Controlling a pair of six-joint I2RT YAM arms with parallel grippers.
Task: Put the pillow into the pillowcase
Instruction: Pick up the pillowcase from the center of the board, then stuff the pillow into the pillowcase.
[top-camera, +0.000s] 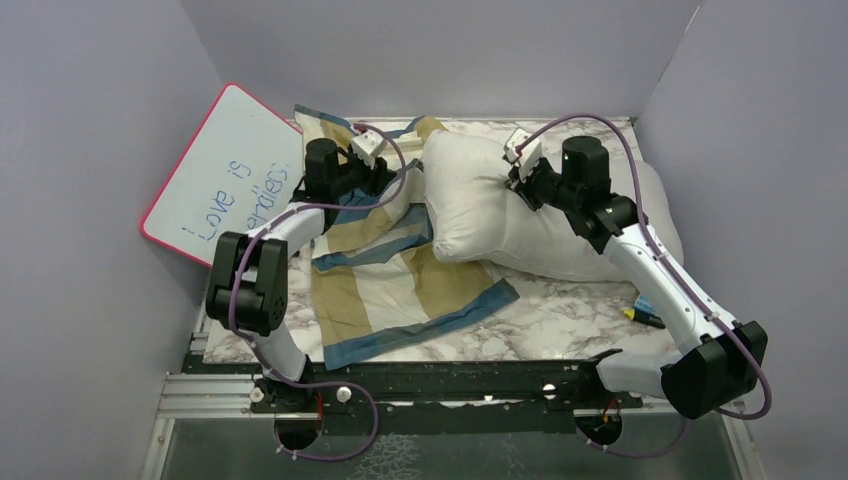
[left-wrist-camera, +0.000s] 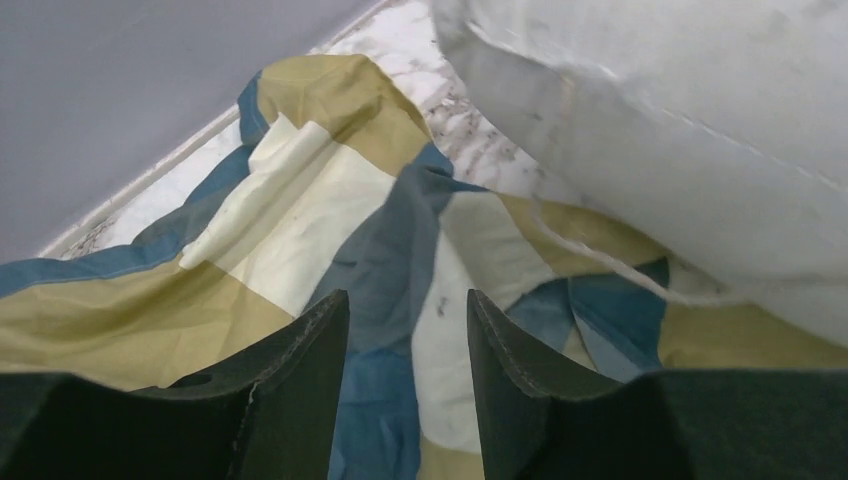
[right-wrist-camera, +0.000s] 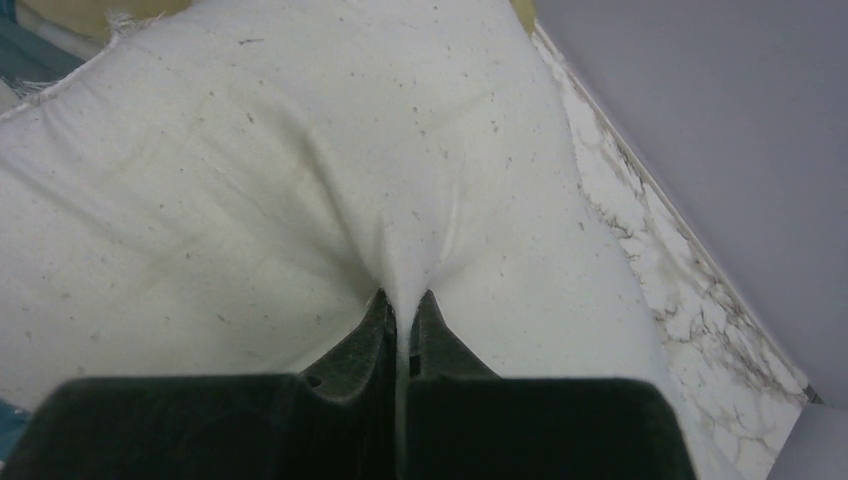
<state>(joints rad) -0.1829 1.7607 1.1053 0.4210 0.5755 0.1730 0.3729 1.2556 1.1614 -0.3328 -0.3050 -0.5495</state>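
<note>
**Status of work:** early stage, insertion not begun.

**Pillow:** The large, plump, white fabric pillow (top-camera: 470, 205) lies on the marble-patterned tabletop (top-camera: 560, 310), right of centre and towards the back wall. All of it is exposed, and no part sits inside the case. Its left edge overlaps the neighbouring cloth.

**Pillowcase:** The limp fabric pillowcase in blue, tan and cream checks (top-camera: 400, 290) is spread out rumpled on the left half of the tabletop. It is folded over itself, with one corner reaching the near edge. No opening is visibly held apart, and I cannot tell which edge is the mouth.

**Left claw** (left-wrist-camera: 407, 297): released. The jaws stand apart over the far part of the pillowcase. A raised ridge of blue cloth runs up between them, and it does not look pinched.

**Right claw** (right-wrist-camera: 403, 297): clenched on the pillow. It nips a small fold of the white cover on the upper face, with creases drawn towards the jaws.

**Other items:** A pink-rimmed whiteboard (top-camera: 225, 170) leans against the left wall and plays no part.

**Outstanding, in my judgement:**
- Locate and grip the case's open edge.
- Lift that edge to form a mouth.
- Feed in a pillow corner.
- Draw the case along the full length.

Essentially the whole task is left.
</note>
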